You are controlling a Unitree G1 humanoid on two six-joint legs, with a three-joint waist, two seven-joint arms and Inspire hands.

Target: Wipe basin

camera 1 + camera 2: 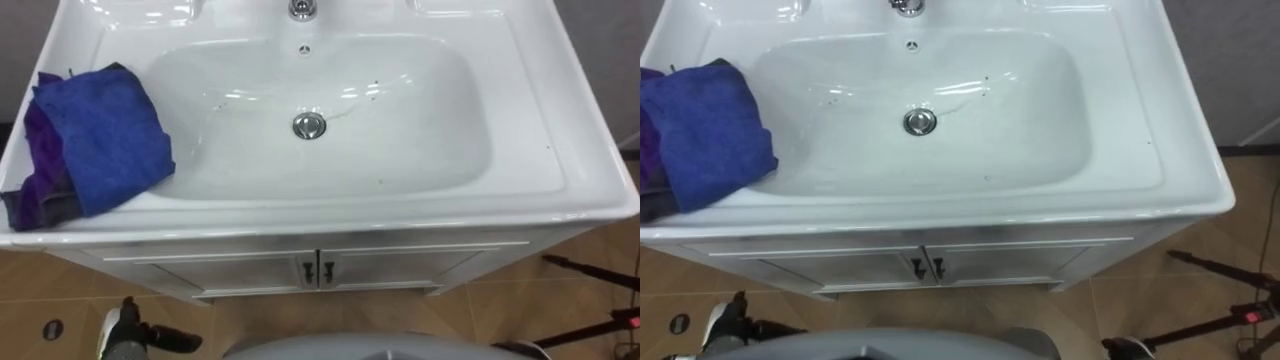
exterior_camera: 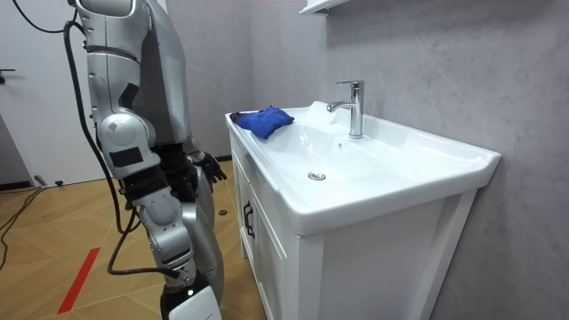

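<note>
Nearest, the left hand (image 1: pixel 130 332) hangs low before the cabinet doors (image 1: pixel 318 268), loosely open and holding nothing. The right hand (image 2: pixel 185 284) sits by the hip, grip unreadable. On the left rim of the basin (image 1: pixel 560 190) lies the crumpled blue cloth (image 1: pixel 100 135), soft and overhanging the slick, glossy bowl; a clumsy grab could drag it off the edge. Beyond are the chrome drain (image 1: pixel 309 125) and the tap (image 1: pixel 302 9).
</note>
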